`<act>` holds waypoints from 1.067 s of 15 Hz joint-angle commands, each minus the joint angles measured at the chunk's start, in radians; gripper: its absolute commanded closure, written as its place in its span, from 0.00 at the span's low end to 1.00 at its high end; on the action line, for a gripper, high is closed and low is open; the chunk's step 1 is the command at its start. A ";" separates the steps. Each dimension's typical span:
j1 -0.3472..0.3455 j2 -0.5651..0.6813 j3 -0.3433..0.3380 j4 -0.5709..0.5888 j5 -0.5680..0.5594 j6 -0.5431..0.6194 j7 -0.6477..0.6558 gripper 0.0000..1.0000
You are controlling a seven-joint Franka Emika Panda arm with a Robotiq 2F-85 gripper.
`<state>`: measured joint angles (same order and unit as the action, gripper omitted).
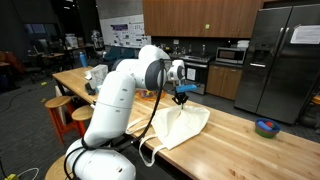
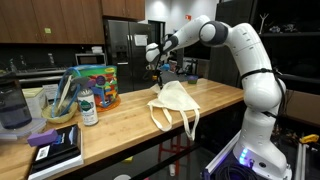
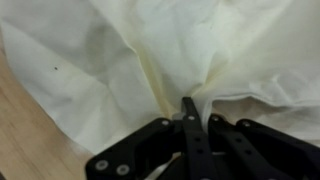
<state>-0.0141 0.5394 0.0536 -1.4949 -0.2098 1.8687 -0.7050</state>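
A cream cloth tote bag [image 1: 178, 127] lies crumpled on the wooden countertop [image 1: 250, 150], its handles hanging over the front edge. It shows in both exterior views, and in one of them [image 2: 173, 103] its top is pulled up into a peak. My gripper [image 1: 182, 96] is right above the bag, pointing down [image 2: 158, 72]. In the wrist view the black fingers [image 3: 188, 108] are closed together with a fold of the cream cloth [image 3: 120, 50] pinched at their tips. The cloth fills nearly the whole wrist view.
A colourful tub [image 2: 97, 85], a small bottle [image 2: 88, 108], a bowl [image 2: 60, 110], books [image 2: 55, 150] and a blue-lidded jar [image 2: 10, 105] stand along the counter. A small blue round object [image 1: 266, 127] sits further along. Stools [image 1: 60, 105] stand beside the counter.
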 commanded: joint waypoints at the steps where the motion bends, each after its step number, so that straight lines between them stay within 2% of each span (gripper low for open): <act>1: -0.038 0.098 -0.016 0.168 0.023 -0.088 -0.005 0.99; 4: -0.073 0.134 -0.029 0.229 0.032 -0.126 0.005 0.99; 8: -0.115 0.128 -0.050 0.230 0.038 -0.141 0.023 0.99; 11: -0.146 0.080 -0.069 0.163 0.033 -0.111 0.044 0.99; 16: -0.216 -0.033 -0.109 -0.013 0.039 -0.040 0.074 0.99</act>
<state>-0.1911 0.6189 -0.0354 -1.3531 -0.1866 1.7753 -0.6548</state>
